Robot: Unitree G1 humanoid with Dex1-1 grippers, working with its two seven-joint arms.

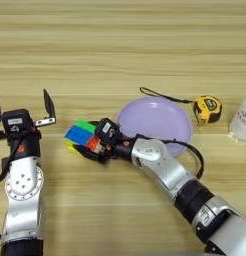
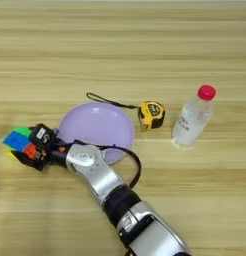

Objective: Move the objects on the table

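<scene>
the puzzle cube (image 1: pixel 82 137) sits on the bench (image 1: pixel 120 50) left of centre, just off the left rim of a lilac plate (image 1: pixel 160 117). its blue, green, red and yellow faces all show, and it lies tilted, with its green corner pointing far and its yellow corner near. the right tool (image 1: pixel 96 145) is closed on the cube from the cube's right side: its black fingers (image 1: pixel 90 155) wrap the red face and the near edge, with the tool's black body pressed against the cube. the right arm reaches in from the near right corner, its silver forearm crossing the near rim of the plate, a black cable looping beside it.

the clear bottle (image 2: pixel 191 120) with its red cap (image 2: pixel 206 92) stands upright well to the right of the cube, on the far side of the plate from it, its label facing the camera. between the plate and the bottle lies a yellow and black tape measure (image 2: pixel 151 114), just beside the plate's right rim, its dark strap trailing left along the plate's far edge.

the left tool (image 1: pixel 22 107) hovers at the left edge of the bench, left of the cube and apart from it. its two black fingers stand spread wide with nothing between them, pointing to the far side; one finger (image 1: pixel 48 105) shows whole, the other is cut by the picture's edge. the left arm's silver forearm runs down to the near left corner.
</scene>
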